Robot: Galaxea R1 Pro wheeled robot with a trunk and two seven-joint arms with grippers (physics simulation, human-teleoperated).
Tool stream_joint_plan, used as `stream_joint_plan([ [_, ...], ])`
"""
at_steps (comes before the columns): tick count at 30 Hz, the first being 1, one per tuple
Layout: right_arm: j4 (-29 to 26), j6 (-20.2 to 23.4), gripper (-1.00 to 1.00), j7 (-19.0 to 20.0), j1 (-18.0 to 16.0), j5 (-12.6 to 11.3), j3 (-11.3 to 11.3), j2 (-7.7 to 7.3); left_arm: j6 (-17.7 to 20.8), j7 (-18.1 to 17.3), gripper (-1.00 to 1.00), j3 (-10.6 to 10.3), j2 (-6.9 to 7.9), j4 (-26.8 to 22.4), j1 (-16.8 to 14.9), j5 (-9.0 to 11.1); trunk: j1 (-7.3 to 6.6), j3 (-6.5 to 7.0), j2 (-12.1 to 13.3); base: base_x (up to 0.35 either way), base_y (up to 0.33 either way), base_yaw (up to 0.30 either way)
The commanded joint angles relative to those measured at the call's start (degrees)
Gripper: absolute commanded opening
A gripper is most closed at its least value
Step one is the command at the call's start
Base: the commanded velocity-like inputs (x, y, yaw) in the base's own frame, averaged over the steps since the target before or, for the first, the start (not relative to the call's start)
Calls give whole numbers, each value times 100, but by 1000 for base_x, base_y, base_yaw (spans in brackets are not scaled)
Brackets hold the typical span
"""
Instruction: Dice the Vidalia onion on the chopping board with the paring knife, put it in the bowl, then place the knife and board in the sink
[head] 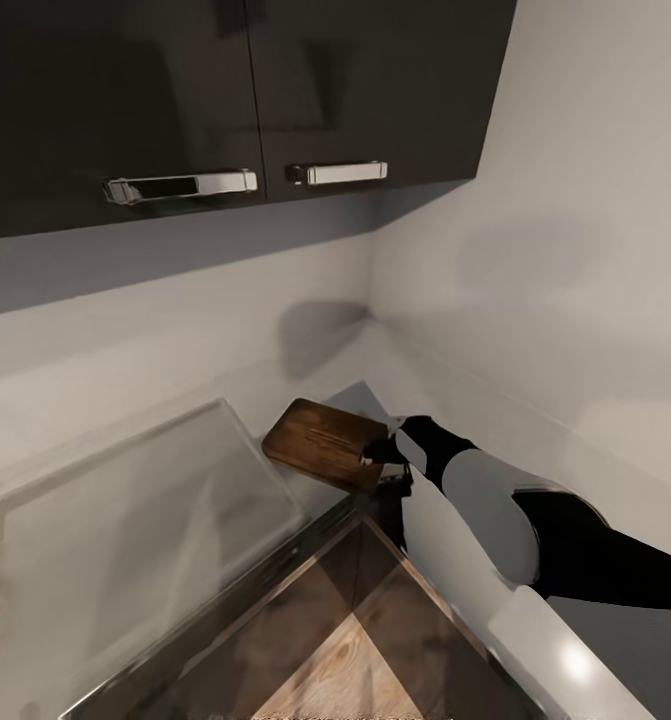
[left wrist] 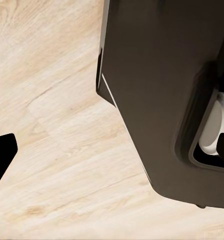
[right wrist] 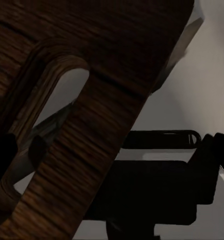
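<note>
The right claw (head: 383, 462) is open at the rectangular brown wooden chopping board (head: 325, 443) by its handle end, above the grey bench (head: 575, 655) beside the steel sink (head: 145, 520). Judging so, only the board's placing remains. The left claw's state cannot be told.

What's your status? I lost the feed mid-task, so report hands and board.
Right hand open at chopping board, board tilted over countertop corner. Left hand hanging over wood floor, state unclear. Nothing seen blocking.
</note>
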Motion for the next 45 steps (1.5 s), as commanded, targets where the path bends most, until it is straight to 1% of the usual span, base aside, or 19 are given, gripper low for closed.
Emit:
stream_joint_plan([
  [1,123,10,100,-16,2,-26,-114,3,-33,-2,100,22,1,13,-5,13,6,-20,-5,0,0,0],
  [5,123,10,100,-16,2,-26,-114,3,-33,-2,100,22,1,14,-5,13,6,-38,-5,0,0,0],
  [6,123,10,-100,-17,2,-26,-114,3,-33,-2,100,22,1,14,-5,13,6,-40,-5,0,0,0],
  [25,117,10,-100,-33,2,-26,-117,3,-33,-2,100,22,1,14,-5,13,6,-39,-5,0,0,0],
  [45,115,10,-100,-33,2,-26,-114,3,-33,-2,100,22,1,14,-5,13,6,134,-5,0,0,0],
])
